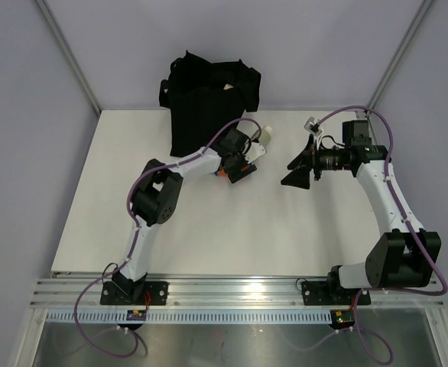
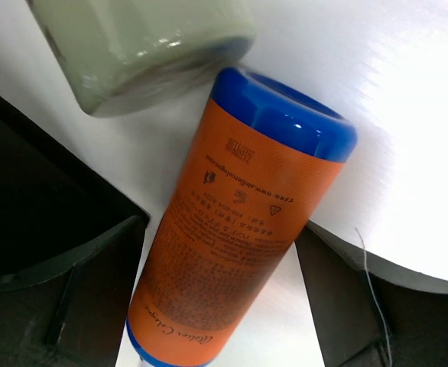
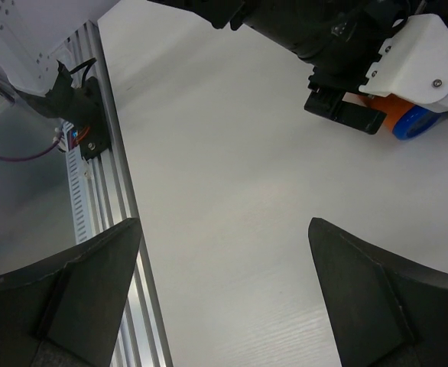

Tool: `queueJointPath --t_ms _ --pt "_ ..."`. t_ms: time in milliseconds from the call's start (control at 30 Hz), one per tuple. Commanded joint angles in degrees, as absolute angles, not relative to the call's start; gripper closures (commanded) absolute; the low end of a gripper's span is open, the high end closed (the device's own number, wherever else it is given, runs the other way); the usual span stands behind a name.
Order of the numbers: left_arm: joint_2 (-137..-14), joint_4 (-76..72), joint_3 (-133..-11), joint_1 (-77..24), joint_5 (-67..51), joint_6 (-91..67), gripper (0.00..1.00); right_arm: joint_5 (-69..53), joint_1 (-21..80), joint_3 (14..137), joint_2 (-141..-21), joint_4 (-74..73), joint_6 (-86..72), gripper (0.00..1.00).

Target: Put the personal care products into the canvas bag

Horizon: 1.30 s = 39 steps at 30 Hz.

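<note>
An orange tube with blue ends (image 2: 239, 222) lies on the white table. It lies between the fingers of my left gripper (image 2: 218, 229), which is open, with table showing on both sides of the tube. A sage green bottle (image 2: 140, 46) lies just beyond the tube's far end. From above, my left gripper (image 1: 238, 170) sits over the tube (image 1: 221, 174), with the pale bottle (image 1: 266, 136) beside it. The black canvas bag (image 1: 209, 103) stands behind. My right gripper (image 1: 299, 172) is open and empty, to the right of these; its own view (image 3: 224, 222) shows the tube (image 3: 407, 118) under the left gripper.
The aluminium rail (image 3: 113, 191) runs along the table's near edge, left in the right wrist view. Grey walls with metal frame posts (image 1: 67, 53) enclose the table at the back and sides. The other products are not in view.
</note>
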State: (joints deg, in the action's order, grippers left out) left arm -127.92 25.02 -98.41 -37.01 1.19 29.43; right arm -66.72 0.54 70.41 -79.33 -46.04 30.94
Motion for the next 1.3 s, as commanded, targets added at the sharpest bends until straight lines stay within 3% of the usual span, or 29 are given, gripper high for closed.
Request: queueJointPath --t_ms 0,33,100,467,567,600,700,733,833,1100,1133,1200,1233,1267 --pt "-130.0 31.1 -98.1 -37.7 3.6 26.5 0.72 -69.4 -1.3 70.8 -79.2 -43.4 28.7 0.0" --pt "-129.7 30.8 -97.3 -37.7 3.9 25.3 0.88 -69.7 -1.5 70.9 -79.5 -43.3 28.2 0.01" --pt "-128.0 30.6 -95.6 -37.7 3.3 22.2 0.99 -70.0 -1.8 71.3 -80.2 -42.9 27.6 0.0" --pt "-115.8 26.6 -80.5 -37.5 -9.6 1.2 1.0 -71.4 -3.0 69.7 -80.2 -40.1 24.4 0.01" --pt "-115.7 26.5 -78.3 -37.5 -8.1 -3.8 0.99 -72.0 -3.2 69.3 -80.7 -39.3 23.6 0.01" --pt "-115.9 26.4 -78.1 -37.5 -6.8 -4.9 0.86 -72.2 -3.3 69.3 -80.9 -39.1 23.4 0.0" --pt "-117.9 26.3 -79.4 -37.5 -3.5 -8.4 0.69 -72.7 -3.3 69.3 -81.3 -38.8 22.9 0.0" --pt "-118.3 25.7 -80.0 -37.5 -3.0 -9.4 0.47 -72.7 -3.3 69.4 -81.4 -38.8 22.7 0.0" --pt "-119.0 23.6 -82.1 -37.5 -2.0 -11.4 0.24 -72.6 -3.3 69.3 -81.3 -38.9 22.7 0.0" --pt "-125.9 25.6 -93.4 -37.5 -0.9 -6.4 0.17 -72.4 -3.4 67.9 -80.3 -37.9 22.2 0.01" --pt "-127.8 26.8 -95.8 -37.5 -1.1 -5.3 0.18 -72.4 -3.3 67.9 -80.3 -37.9 22.1 0.0" --pt "-129.6 28.7 -97.5 -37.5 -1.5 -4.8 0.39 -72.3 -3.6 67.9 -80.2 -38.0 22.1 0.01" --pt "-129.8 29.0 -97.7 -37.5 -1.3 -5.0 0.58 -72.3 -3.7 67.9 -80.0 -38.0 22.1 0.0" --pt "-129.6 29.1 -97.4 -37.5 -0.7 -5.6 0.92 -72.3 -3.9 67.8 -79.9 -37.9 22.1 0.01"
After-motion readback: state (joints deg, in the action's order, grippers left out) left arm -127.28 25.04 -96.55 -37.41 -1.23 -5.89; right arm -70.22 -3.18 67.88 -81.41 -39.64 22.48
